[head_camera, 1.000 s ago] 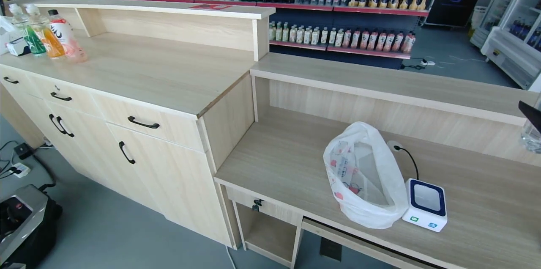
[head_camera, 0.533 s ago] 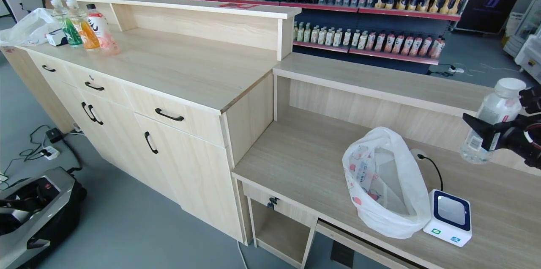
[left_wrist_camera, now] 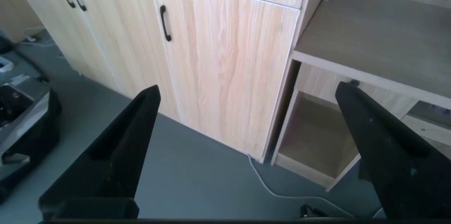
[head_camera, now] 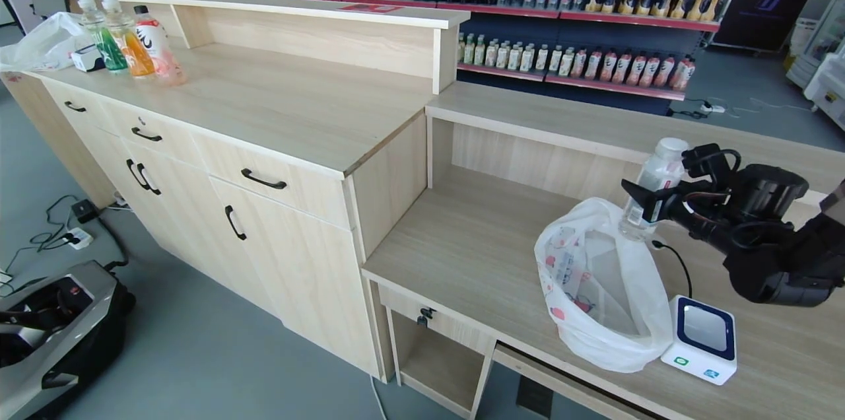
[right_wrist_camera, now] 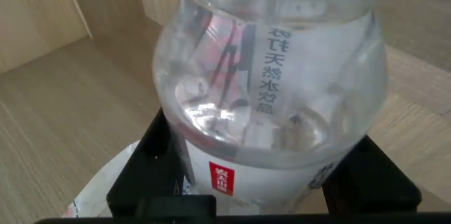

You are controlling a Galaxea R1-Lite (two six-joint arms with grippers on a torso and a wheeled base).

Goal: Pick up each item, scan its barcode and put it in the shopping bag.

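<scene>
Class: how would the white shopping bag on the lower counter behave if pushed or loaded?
The shopping bag looks thin and crumpled, so it would probably fold, not resist. It seems nearly empty, so a nudge may slide it. The bottle in the right gripper could collapse its slumped mouth.

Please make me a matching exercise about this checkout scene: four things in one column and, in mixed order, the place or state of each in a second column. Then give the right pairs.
Things
1. clear bottle
2. shopping bag
3. scanner
4. three coloured drink bottles

Places or states
A. at the far left end of the high counter
B. standing open on the low desk
C. gripped in the right hand, above the desk
D. on the low desk, close beside the bag

Pairs: 1-C, 2-B, 3-D, 4-A.
</scene>
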